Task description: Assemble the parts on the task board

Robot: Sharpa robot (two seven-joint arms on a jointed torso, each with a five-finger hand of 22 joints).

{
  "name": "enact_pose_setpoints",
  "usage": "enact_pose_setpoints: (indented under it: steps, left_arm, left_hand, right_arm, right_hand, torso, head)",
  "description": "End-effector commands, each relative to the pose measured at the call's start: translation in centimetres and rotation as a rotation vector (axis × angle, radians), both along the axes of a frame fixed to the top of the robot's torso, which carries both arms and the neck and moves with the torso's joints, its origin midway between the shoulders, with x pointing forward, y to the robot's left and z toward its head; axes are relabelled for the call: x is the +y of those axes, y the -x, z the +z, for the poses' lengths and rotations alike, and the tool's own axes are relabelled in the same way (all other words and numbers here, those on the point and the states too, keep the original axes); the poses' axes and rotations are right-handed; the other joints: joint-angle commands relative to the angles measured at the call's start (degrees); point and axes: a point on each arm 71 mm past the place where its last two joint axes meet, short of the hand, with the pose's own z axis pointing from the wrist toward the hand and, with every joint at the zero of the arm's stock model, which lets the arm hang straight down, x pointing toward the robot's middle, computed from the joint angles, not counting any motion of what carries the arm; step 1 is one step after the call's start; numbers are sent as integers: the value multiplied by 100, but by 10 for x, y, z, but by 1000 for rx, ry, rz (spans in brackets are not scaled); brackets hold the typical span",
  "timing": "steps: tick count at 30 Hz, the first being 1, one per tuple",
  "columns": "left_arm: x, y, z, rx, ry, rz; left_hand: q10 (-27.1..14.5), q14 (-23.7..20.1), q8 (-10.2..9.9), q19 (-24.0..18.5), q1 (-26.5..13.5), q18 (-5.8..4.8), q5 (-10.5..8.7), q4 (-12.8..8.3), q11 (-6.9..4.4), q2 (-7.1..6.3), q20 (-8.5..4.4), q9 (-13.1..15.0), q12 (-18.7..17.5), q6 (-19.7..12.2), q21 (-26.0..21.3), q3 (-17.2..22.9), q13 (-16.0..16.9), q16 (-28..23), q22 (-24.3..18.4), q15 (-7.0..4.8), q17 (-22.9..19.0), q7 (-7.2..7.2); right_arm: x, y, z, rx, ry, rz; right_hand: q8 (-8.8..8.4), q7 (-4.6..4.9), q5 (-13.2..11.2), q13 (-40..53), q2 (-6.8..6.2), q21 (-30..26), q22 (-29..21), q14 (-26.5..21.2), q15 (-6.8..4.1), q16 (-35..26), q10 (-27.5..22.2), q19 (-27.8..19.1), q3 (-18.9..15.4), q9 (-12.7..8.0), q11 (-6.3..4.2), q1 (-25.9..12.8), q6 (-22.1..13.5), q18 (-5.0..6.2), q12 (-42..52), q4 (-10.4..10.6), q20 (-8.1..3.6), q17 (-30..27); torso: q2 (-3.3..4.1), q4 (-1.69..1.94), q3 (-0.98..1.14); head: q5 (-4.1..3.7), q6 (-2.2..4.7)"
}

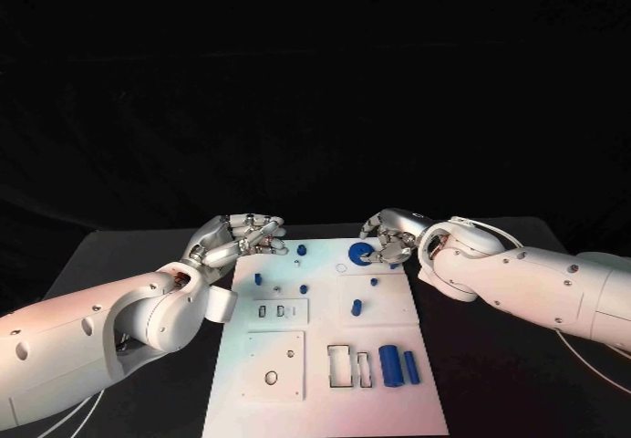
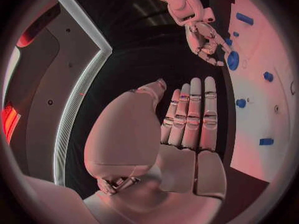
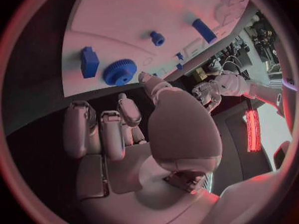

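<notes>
Left hand (image 1: pixel 241 239): empty, fingers curled loosely, hovering left of centre frame, just off the task board (image 1: pixel 329 383).
Right hand (image 1: pixel 389 239): holding nothing, fingertips right by the blue gear (image 1: pixel 359 255).
Blue gear: resting on the board's upper right corner.

A black table (image 1: pixel 145 251) stands before a black backdrop (image 1: pixel 315 100). A pale lit strip (image 2: pixel 81 92) curves along a dark wall panel, beside a red glow (image 2: pixel 9 122).
</notes>
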Motion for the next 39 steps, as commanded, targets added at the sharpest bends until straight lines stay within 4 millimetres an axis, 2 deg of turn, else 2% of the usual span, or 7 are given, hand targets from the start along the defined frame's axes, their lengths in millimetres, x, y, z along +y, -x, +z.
enact_pose_setpoints:
  steps: [1, 16, 22, 27, 29, 36, 39]
  left_arm:
    - [-3, 1, 2, -6, 12, -21]
    - [-3, 1, 1, -3, 10, -21]
    - [-4, 1, 1, -3, 11, -23]
    - [-4, 0, 1, -2, 10, -22]
    - [-4, 0, 1, -3, 10, -20]
    - [-4, 0, 1, -3, 9, -18]
    - [-4, 0, 1, -3, 8, -17]
  left_hand:
    - [6, -28, -35, -42, -51, 62, -5, -8, 20, -15, 9, 10, -36, 5, -4, 39, 7, -34, -5, 1, 6, 4]
    - [6, -36, -40, -51, -46, 64, -4, -20, 22, -14, 12, 12, -45, 4, -8, 53, 5, -41, -8, 2, 12, 7]
    - [4, -38, -41, -52, -40, 65, -4, -26, 22, -11, 13, 12, -48, 3, -8, 60, 5, -43, -9, 1, 14, 8]
    - [3, -39, -43, -53, -37, 65, -4, -30, 23, -7, 13, 13, -50, 3, -8, 67, 4, -44, -9, 2, 16, 8]
    - [2, -39, -44, -54, -37, 66, -4, -31, 24, -5, 13, 13, -52, 1, -8, 70, 4, -45, -10, 2, 17, 10]
    - [-5, -40, -49, -55, -37, 67, -4, -33, 27, 2, 14, 13, -57, -3, -7, 79, 2, -46, -10, 3, 20, 15]
    - [-5, -40, -49, -55, -37, 67, -4, -33, 27, 2, 14, 13, -57, -3, -7, 79, 2, -46, -10, 3, 20, 15]
  right_arm:
    - [1, -2, -3, 0, 29, -8]
    - [3, -6, -10, 19, 50, -16]
    - [6, -6, -14, 32, 55, -14]
    - [7, -7, -16, 40, 60, -13]
    - [7, -7, -17, 43, 61, -12]
    - [8, -7, -20, 52, 69, -9]
    - [8, -7, -20, 49, 76, -7]
  right_hand:
    - [-23, -3, -17, -4, 5, 20, 90, 411, 49, 33, -20, -7, -25, 7, 27, 55, -45, -38, 20, -1, 52, 576]
    - [-21, 7, -23, -20, 62, 2, 74, 407, 61, 34, -61, -23, -8, 15, 38, 92, -53, -32, 4, 9, 66, 572]
    - [-5, 5, -22, 4, 87, -1, 75, 407, 63, 37, -53, -25, 7, 24, 38, 111, -28, -31, 29, 11, 71, 579]
    - [12, 1, -24, 28, 112, 6, 87, 408, 63, 42, -41, -19, 24, 34, 34, 129, -1, -32, 56, 12, 73, 587]
    - [29, -3, -23, 60, 130, 21, 109, 409, 61, 46, -20, -5, 42, 42, 31, 149, 27, -37, 90, 8, 74, 596]
    - [112, -29, -145, 164, 225, 48, 157, 414, 42, 61, 57, 22, 161, 76, 6, 222, 193, -44, 210, -11, 63, 622]
    - [129, -42, -260, 227, 295, 60, 185, 414, 25, 65, 103, 35, 353, 69, -12, 314, 298, -48, 281, -74, 46, 628]
  torso:
    - [3, -8, 2]
    - [8, -10, 5]
    - [7, 1, 2]
    - [13, -4, 13]
    - [10, -9, 5]
    - [10, -14, 6]
    - [10, -10, 6]
  head:
    - [6, -11]
    - [54, -58]
    - [24, -72]
    - [45, -79]
    - [63, -96]
    - [80, -114]
    - [76, -117]
